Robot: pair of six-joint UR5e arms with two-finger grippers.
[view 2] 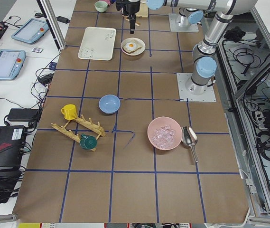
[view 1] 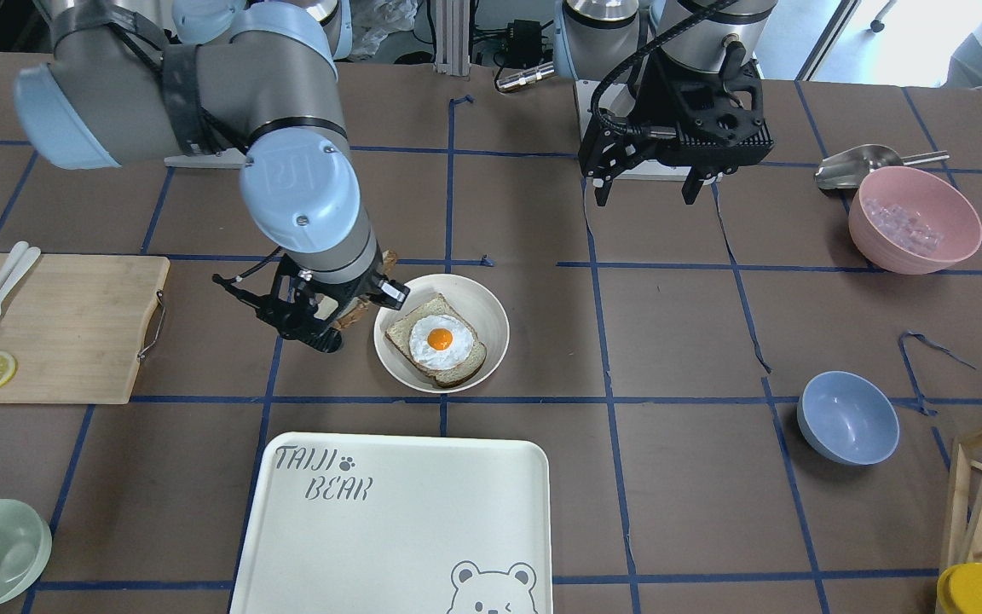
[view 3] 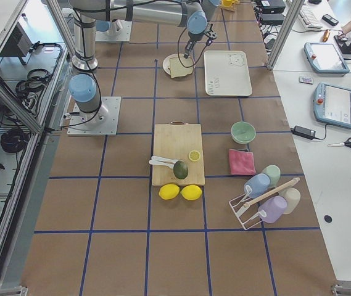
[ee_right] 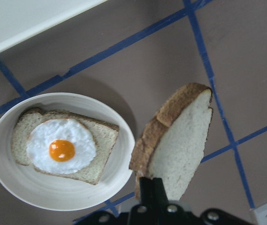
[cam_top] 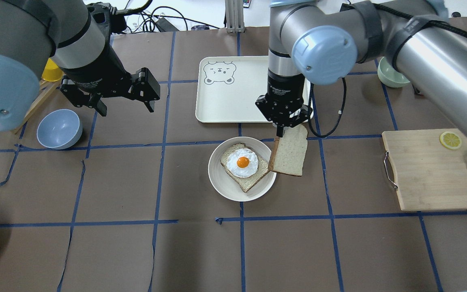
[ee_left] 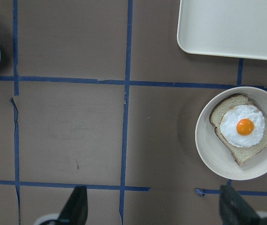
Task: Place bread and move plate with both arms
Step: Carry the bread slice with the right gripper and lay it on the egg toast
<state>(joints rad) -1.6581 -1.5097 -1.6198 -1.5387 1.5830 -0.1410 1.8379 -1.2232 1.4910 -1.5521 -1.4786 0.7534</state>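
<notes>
My right gripper [cam_top: 284, 126] is shut on the top edge of the bare bread slice [cam_top: 289, 153], which hangs tilted just above the table. It is beside the right rim of the cream plate [cam_top: 221, 184] in the overhead view. The plate holds another slice topped with a fried egg [cam_top: 242, 164]. In the right wrist view the bread [ee_right: 180, 145] hangs from the gripper [ee_right: 153, 192] next to the plate [ee_right: 11, 183]. My left gripper [cam_top: 126, 108] is open and empty, high above the table, well to the left of the plate; it also shows in the front view [view 1: 647, 194].
The white bear-print tray [cam_top: 233, 101] lies just beyond the plate. A wooden cutting board [cam_top: 428, 170] with a lemon slice and white cutlery is to the right. A blue bowl [cam_top: 59, 129] sits at the left and a pale green bowl [cam_top: 393, 75] at the far right.
</notes>
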